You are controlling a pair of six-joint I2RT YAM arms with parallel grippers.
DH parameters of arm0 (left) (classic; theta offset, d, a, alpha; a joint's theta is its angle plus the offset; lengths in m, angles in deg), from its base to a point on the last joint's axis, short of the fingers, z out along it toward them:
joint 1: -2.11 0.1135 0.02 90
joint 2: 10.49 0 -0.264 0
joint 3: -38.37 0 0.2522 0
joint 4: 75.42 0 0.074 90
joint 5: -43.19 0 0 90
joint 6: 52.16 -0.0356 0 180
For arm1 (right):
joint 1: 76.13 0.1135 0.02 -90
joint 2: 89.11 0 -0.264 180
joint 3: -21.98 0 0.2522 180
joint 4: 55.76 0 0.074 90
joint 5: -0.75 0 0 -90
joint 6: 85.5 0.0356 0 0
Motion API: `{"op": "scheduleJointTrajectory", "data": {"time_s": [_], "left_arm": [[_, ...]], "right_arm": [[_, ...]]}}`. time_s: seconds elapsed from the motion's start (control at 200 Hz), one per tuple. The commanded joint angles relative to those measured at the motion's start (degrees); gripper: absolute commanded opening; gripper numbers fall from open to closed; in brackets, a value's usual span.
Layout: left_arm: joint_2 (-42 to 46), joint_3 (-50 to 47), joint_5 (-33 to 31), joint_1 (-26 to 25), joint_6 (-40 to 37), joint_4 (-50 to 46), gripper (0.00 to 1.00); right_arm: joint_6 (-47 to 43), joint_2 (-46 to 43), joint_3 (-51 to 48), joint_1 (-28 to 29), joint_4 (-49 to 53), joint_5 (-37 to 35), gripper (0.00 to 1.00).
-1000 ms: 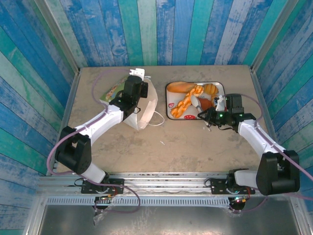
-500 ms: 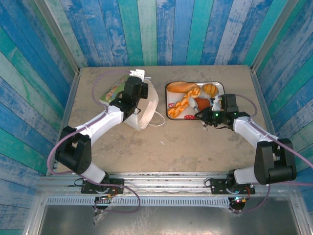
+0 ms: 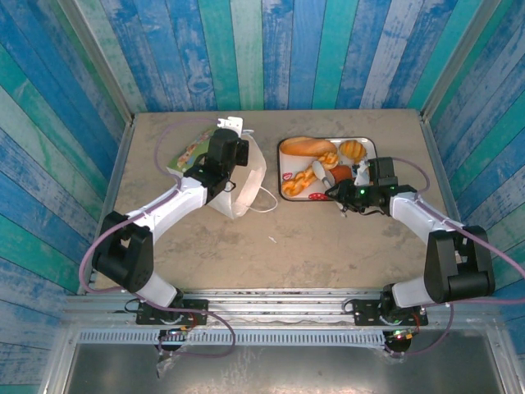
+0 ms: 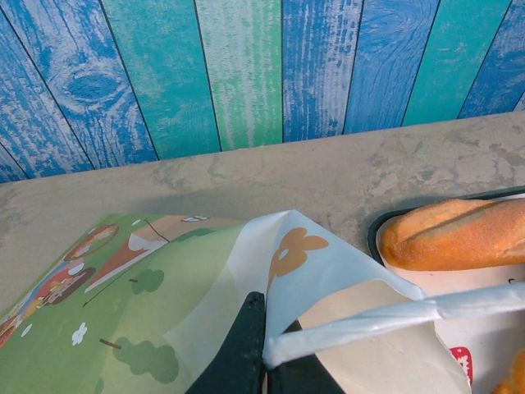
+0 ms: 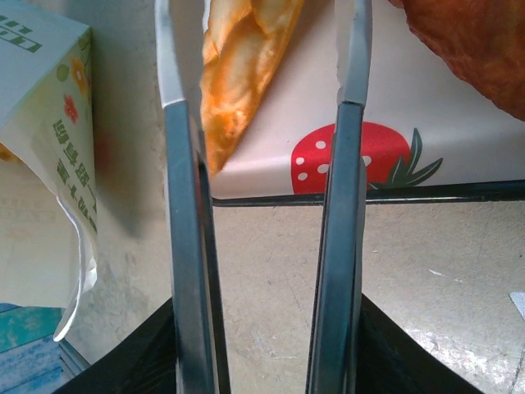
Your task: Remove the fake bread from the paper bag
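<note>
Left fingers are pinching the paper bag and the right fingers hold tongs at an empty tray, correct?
Not empty: the top external view shows fake bread lying on the tray. Otherwise yes: the left fingers pinch the paper bag, and the right fingers hold the tongs at the tray.

Strawberry-printed tray [image 3: 285, 162] is sitting at 1 o'clock on the tan table [image 3: 328, 246]. Metal tongs [image 5: 187, 246], 2 blades apart, are reaching over its 5 o'clock rim.
</note>
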Motion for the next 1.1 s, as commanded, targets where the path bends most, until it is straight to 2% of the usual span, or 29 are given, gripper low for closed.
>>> {"op": "scheduleJointTrajectory", "data": {"time_s": [0.0,0.351,0.496,0.631,0.776,0.912,1.097], "left_arm": [[3.3,-0.5,0.4,0.0,0.2,1.1,0.00],[4.1,-0.8,0.7,0.0,-0.1,1.1,0.00],[4.3,-1.2,0.7,0.0,-1.2,1.6,0.00],[4.2,-1.0,1.3,0.0,-2.0,1.9,0.00],[4.0,-0.8,2.4,0.0,-2.6,2.9,0.00],[3.6,-0.3,3.4,0.0,-3.3,3.8,0.00],[2.2,1.2,2.9,0.0,-5.3,4.1,0.00]], "right_arm": [[-0.3,-1.1,2.1,0.3,1.5,-0.7,0.50],[-0.1,-6.1,1.8,0.3,8.9,-2.7,0.52],[-0.7,-8.4,2.0,0.3,12.3,-2.8,0.49],[-1.2,-11.4,2.7,0.3,15.4,-2.0,0.42],[-1.9,-16.2,4.5,0.9,18.3,-0.2,0.40],[-2.0,-19.2,8.1,3.8,21.2,0.2,0.39],[0.5,-18.9,12.8,11.7,21.4,0.3,0.38]]}}
